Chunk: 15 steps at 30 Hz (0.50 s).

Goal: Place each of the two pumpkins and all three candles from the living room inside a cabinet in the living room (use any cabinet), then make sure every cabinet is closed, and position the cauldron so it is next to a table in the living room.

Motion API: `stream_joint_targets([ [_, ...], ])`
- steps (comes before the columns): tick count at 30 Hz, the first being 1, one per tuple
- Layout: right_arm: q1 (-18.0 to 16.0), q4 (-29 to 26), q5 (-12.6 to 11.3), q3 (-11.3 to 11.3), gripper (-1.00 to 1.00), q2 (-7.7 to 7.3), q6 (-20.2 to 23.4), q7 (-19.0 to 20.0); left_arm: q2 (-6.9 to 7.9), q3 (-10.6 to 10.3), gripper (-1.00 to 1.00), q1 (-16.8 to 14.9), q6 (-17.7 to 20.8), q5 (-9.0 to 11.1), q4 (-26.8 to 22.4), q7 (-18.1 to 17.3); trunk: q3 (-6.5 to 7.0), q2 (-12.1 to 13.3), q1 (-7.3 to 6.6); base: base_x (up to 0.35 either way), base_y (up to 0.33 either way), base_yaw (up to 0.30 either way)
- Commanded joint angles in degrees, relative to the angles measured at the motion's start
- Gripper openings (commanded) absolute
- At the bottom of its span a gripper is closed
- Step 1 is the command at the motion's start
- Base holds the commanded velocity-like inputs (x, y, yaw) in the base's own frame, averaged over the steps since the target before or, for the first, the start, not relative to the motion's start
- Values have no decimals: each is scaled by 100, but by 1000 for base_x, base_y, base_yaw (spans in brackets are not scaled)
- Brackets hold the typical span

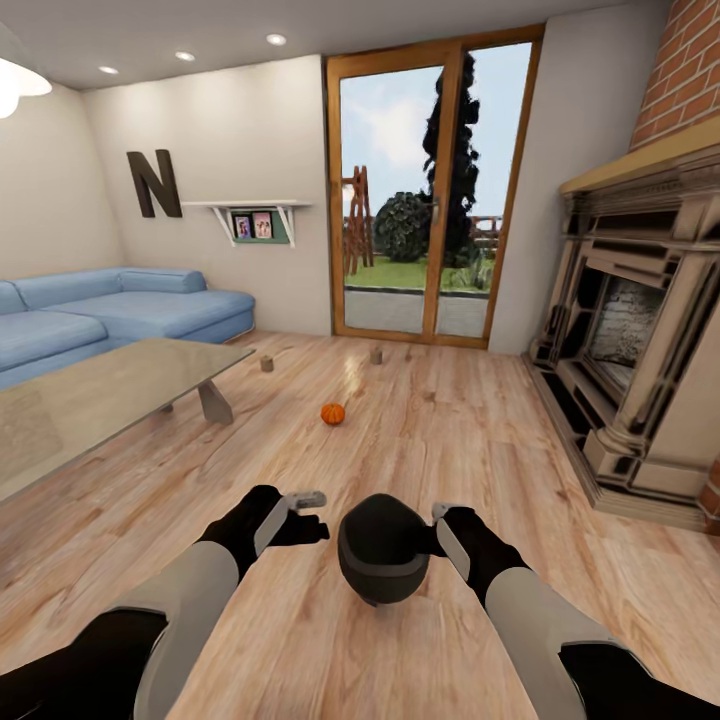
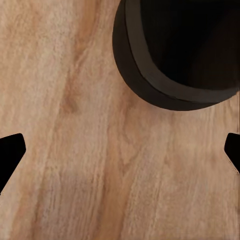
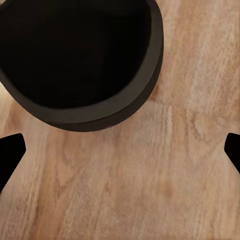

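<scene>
Light oak plank floor (image 1: pixel 440 420) runs to cream walls (image 1: pixel 220 130). A blue sectional sofa (image 1: pixel 110 315) sits opposite a beige stone fireplace (image 1: pixel 640 340); wood-framed glass doors (image 1: pixel 430 190) show a sunny garden.

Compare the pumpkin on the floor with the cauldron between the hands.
The pumpkin is bright orange; the cauldron is dull black. The pumpkin looks much smaller, though it also lies farther off, while the cauldron sits right in front of the robot, flanked by the left hand and right hand. The pumpkin is a closed ball; the cauldron is hollow with an open mouth. Both are rounded.
</scene>
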Motion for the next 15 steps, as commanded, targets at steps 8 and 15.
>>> stream_joint_targets([
  [8,-1,-9,-57,-12,100,3,19,-40,12,-283,100,-2,24,28,-8,-104,-6,-2,1,158,0,0],
  [15,-1,-9,-60,-12,100,3,19,-40,11,-329,100,-2,24,28,-8,-109,-6,-2,1,159,0,0],
])
